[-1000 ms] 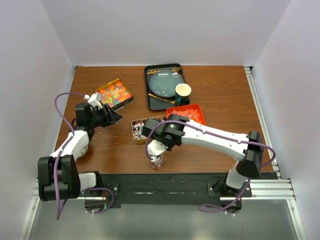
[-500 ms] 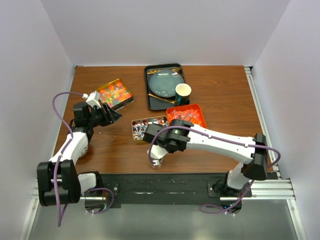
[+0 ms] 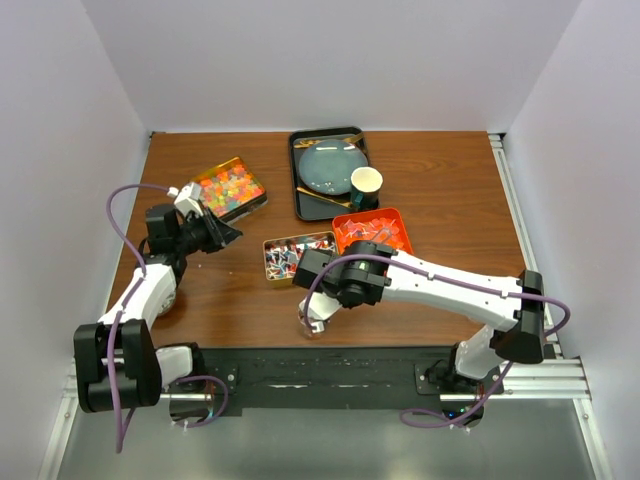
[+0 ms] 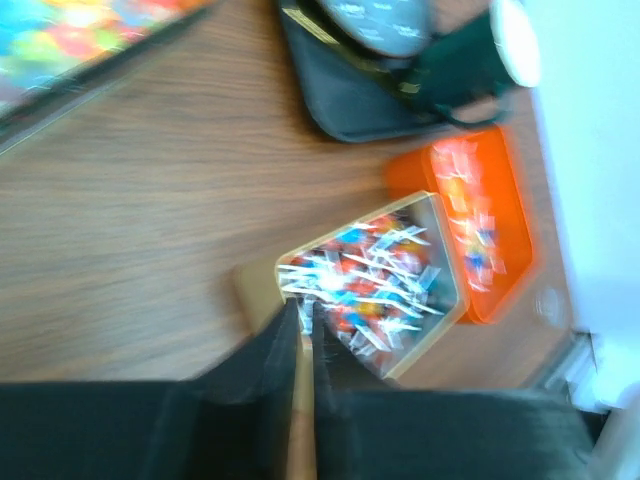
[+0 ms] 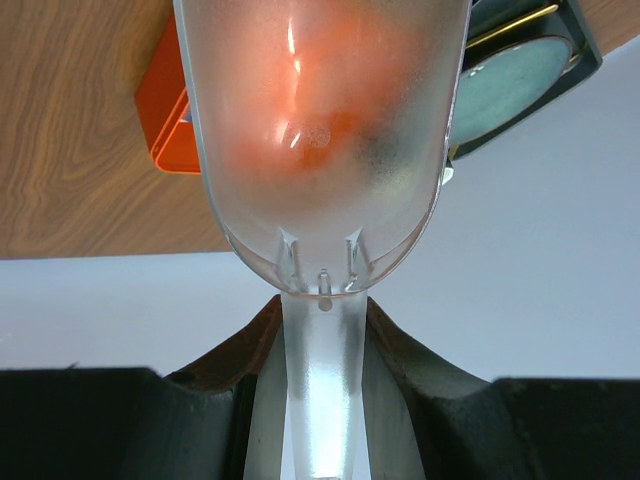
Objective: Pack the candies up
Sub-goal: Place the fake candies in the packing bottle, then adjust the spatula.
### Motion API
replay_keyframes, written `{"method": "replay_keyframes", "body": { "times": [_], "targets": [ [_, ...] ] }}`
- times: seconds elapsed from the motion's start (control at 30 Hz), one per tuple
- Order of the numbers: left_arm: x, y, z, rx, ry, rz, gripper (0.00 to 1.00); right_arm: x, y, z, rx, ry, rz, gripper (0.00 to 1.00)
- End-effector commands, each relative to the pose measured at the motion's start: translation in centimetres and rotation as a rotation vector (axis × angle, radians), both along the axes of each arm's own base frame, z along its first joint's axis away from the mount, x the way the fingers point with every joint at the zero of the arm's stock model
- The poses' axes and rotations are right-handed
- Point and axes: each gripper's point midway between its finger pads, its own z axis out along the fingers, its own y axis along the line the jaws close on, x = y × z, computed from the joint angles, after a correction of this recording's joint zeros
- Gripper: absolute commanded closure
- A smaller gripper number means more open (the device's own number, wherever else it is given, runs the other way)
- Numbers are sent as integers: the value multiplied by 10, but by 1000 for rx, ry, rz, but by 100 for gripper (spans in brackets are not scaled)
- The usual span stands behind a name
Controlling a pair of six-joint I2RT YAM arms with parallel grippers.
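Note:
Wrapped red-blue-white candies (image 3: pixel 288 257) fill a gold tin at mid-table, also blurred in the left wrist view as candies (image 4: pixel 375 285). More wrapped pieces lie in an orange tray (image 3: pixel 397 219). Jelly candies (image 3: pixel 228 187) fill a tin at the left. My left gripper (image 3: pixel 222 234) hovers left of the gold tin, its jaws (image 4: pixel 305 312) shut on nothing. My right gripper (image 3: pixel 318 305) is shut on the handle of a clear plastic scoop (image 5: pixel 320 130) near the table's front edge. Orange-red shows through the frosted bowl; I cannot tell what is inside.
A black tray (image 3: pixel 300 196) at the back holds a grey plate (image 3: pixel 328 165) and a green cup (image 3: pixel 366 183). The orange tray (image 5: pixel 160 110) and the black tray (image 5: pixel 575 50) also show past the scoop. White walls close in three sides.
My left gripper's jaws have closed from partly open. The right arm has swung its elbow right and the scoop has shifted slightly near the front edge.

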Motion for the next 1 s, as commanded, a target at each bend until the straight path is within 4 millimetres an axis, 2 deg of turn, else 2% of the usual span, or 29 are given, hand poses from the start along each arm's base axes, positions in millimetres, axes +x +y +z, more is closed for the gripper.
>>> {"method": "replay_keyframes", "body": {
  "times": [0.0,0.03,0.07,0.1,0.17,0.2,0.33,0.47,0.53,0.7,0.77,0.8,0.9,0.93,0.97],
  "targets": [
    [-9,-30,58,-152,-164,-207,100,-1,-34,20,32,143,-197,100],
    [-14,-35,65,-176,-180,-239,100,6,-29,15,59,173,-256,100],
    [-15,-39,79,-189,-239,-269,100,16,-34,13,111,199,-356,100],
    [-26,-46,87,-251,-225,-302,100,19,-27,16,175,234,-383,100],
    [-34,-53,101,-298,-267,-352,100,30,-23,9,210,262,-445,100],
    [-36,-56,105,-343,-233,-354,100,33,-21,6,226,268,-459,100],
    [-40,-63,109,-340,-234,-406,100,39,-2,-6,289,300,-496,100],
    [-40,-69,111,-333,-231,-435,100,51,26,-10,358,319,-532,100],
    [-37,-70,106,-330,-210,-429,100,52,38,-7,404,336,-544,100],
    [-29,-68,92,-307,-180,-406,100,59,67,20,548,353,-518,100],
    [-25,-67,85,-289,-168,-396,100,57,74,34,606,368,-486,100],
    [-23,-65,83,-283,-167,-388,100,47,78,44,642,414,-446,100],
    [-19,-63,78,-266,-164,-370,100,38,81,54,692,444,-384,100],
    [-18,-62,75,-261,-153,-361,100,34,76,64,714,436,-355,100],
    [-14,-60,73,-239,-162,-345,100,31,74,57,694,447,-345,100]
  ]
}}
